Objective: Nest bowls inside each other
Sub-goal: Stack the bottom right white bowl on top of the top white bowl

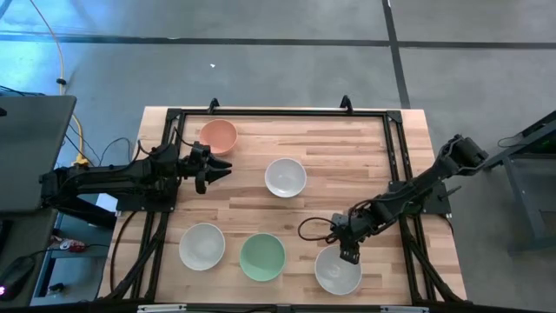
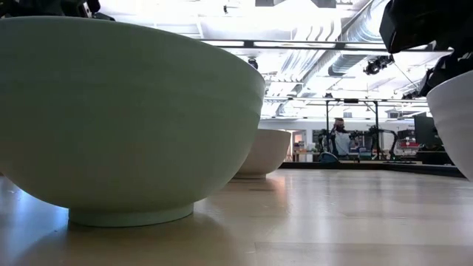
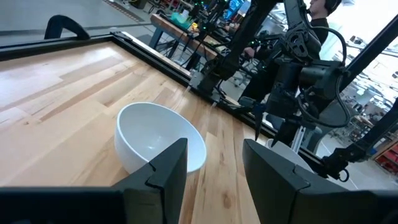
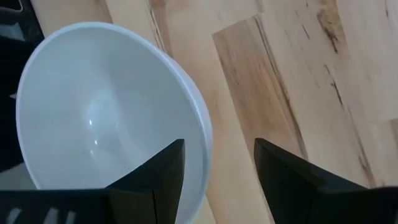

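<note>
While five bowls are sitting spread out on the wooden desk [image 1: 347,156], the right gripper [image 1: 348,253] is hanging right over the rim of the white bowl [image 1: 337,271] at the front right, its fingers [image 4: 158,174] spread apart with one over the inside of the bowl and the other outside the rim, not pinching anything. The left gripper [image 1: 214,169] is hovering just in front of the orange bowl [image 1: 219,136] at the back left, fingers [image 3: 165,171] spread too and holding nothing, pointing toward the white bowl in the middle [image 1: 285,176]. The green bowl [image 1: 262,256] is sitting at the front center, and another white bowl [image 1: 201,245] is resting just left of it, close but apart. None are nested yet.
</note>
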